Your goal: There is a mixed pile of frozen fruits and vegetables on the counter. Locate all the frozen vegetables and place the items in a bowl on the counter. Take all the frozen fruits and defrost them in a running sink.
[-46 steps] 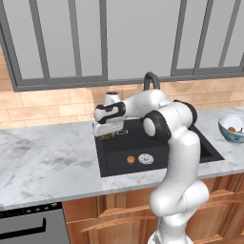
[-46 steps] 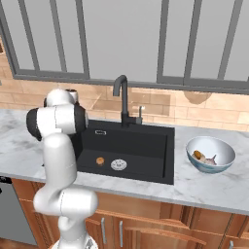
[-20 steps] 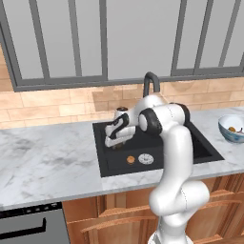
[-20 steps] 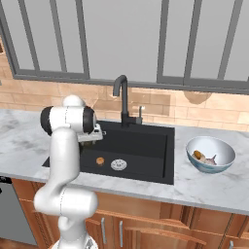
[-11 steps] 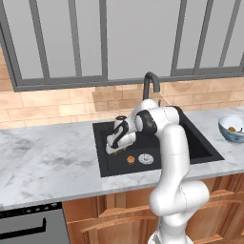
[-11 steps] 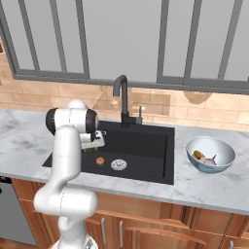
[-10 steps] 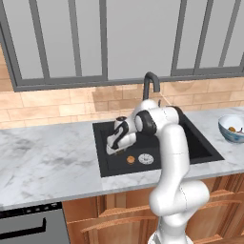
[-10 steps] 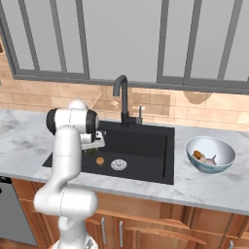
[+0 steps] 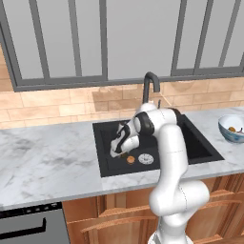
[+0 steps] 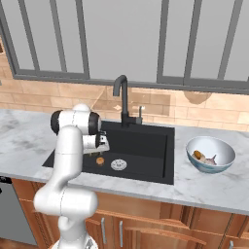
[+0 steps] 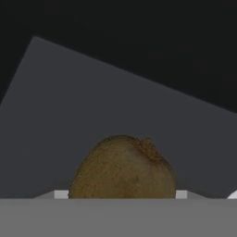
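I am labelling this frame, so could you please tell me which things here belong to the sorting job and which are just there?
Part of the job:
- sink
- orange ball on the sink floor
- olive-brown ball close before the hand camera
- bowl with food in it
- counter

Just there:
- faucet
- wooden cabinets
- brick wall

Both base cams sit behind and above the gripper [image 9: 125,151], one on its left, one on its right, sharing the sink [image 10: 141,141] and table [image 9: 43,162]. Hand cam very close, prob. facing the basin floor.
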Robot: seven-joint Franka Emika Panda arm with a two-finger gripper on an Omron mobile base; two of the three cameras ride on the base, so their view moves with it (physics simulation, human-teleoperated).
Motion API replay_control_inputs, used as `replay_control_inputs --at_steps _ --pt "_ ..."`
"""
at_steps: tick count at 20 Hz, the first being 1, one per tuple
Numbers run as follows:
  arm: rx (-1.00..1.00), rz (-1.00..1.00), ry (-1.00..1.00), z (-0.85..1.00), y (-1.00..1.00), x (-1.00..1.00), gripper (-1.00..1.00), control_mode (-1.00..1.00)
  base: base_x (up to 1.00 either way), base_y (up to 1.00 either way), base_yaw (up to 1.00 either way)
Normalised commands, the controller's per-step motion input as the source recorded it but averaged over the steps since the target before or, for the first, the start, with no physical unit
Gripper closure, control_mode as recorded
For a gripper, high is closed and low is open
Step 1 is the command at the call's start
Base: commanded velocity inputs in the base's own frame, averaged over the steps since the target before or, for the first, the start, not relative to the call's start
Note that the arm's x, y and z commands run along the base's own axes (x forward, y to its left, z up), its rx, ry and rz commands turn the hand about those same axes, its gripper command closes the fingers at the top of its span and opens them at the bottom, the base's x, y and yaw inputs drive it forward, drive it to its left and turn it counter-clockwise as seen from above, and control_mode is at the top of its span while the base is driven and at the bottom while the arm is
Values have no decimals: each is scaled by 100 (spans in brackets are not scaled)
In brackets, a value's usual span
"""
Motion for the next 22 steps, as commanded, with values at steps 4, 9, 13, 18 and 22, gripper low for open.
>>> replay_control_inputs --at_steps 4,9,13,18,22 --pt "0 0 -2 -26 -8 12 100 -100 0 0 0" --pt "1 0 0 -29 -1 13 100 -100 0 0 0" --pt "2 0 0 -30 0 9 100 -100 0 0 0" --pt "0 0 0 -27 1 2 100 -100 0 0 0" --pt "0 1 0 -21 2 0 -100 -100 0 0 0"
